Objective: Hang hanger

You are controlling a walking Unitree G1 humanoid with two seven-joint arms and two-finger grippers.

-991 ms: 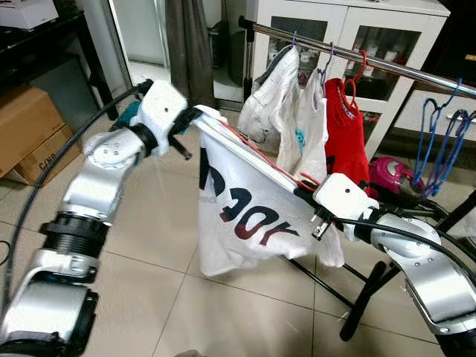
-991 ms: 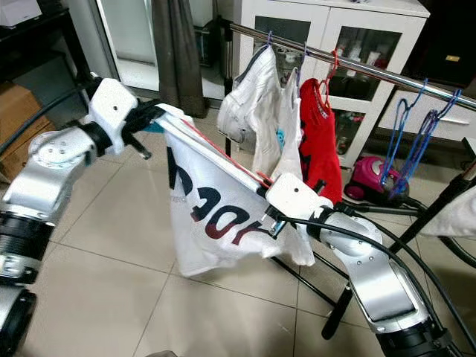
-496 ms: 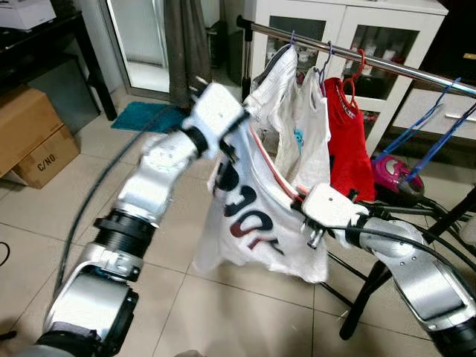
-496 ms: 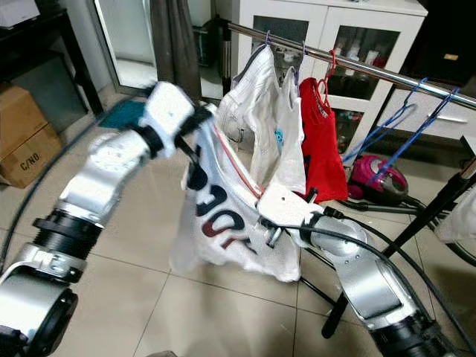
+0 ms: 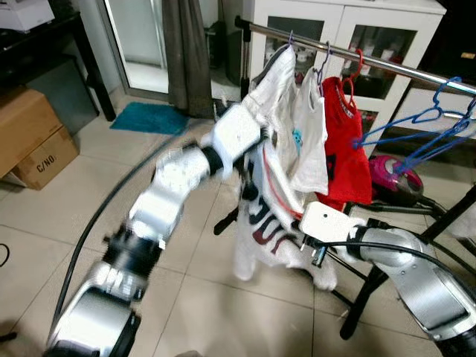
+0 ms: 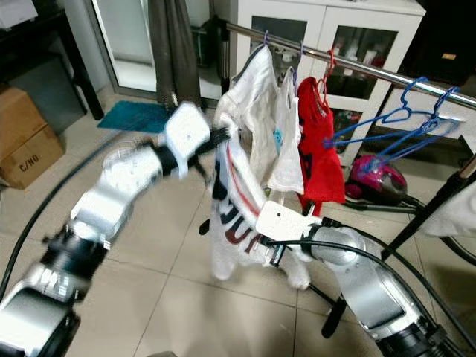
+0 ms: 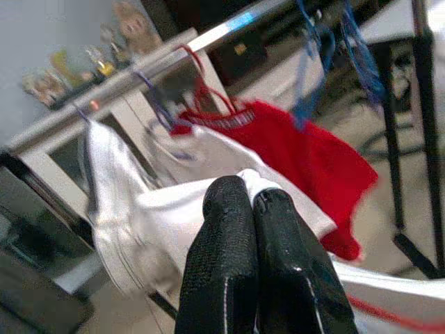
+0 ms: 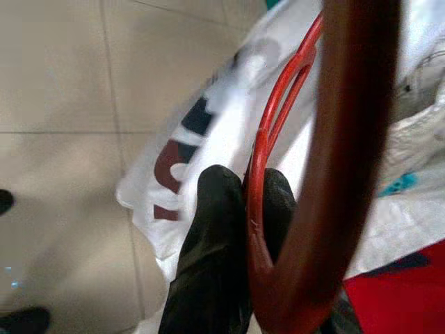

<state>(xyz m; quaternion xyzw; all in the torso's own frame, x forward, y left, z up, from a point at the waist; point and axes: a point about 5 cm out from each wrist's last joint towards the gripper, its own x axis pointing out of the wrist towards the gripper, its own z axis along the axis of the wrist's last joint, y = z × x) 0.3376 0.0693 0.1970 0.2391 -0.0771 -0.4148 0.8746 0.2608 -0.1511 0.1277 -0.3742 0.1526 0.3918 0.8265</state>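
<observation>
A cardboard box printed "C/NO." sits on the tiled floor, well left of the rail, beside a black shelf. A teal mat lies farther along, under a grey curtain. The left gripper is raised near the rail's left end; its textured black fingers are pressed together, pinching white cloth of the shirt. The shirt is soft white fabric with dark blue and maroon lettering, too folded to read. It hangs on a thin red hanger, suspended below and in front of the rail, not yet on it. The right gripper holds the hanger's lower end, its fingers closed on the red loop. On the round polished metal rail hang two white garments, then a red top on a red hanger. Empty blue wire hangers hang farther right. A white glass-door cabinet stands behind the rail; a pink object lies below it.
</observation>
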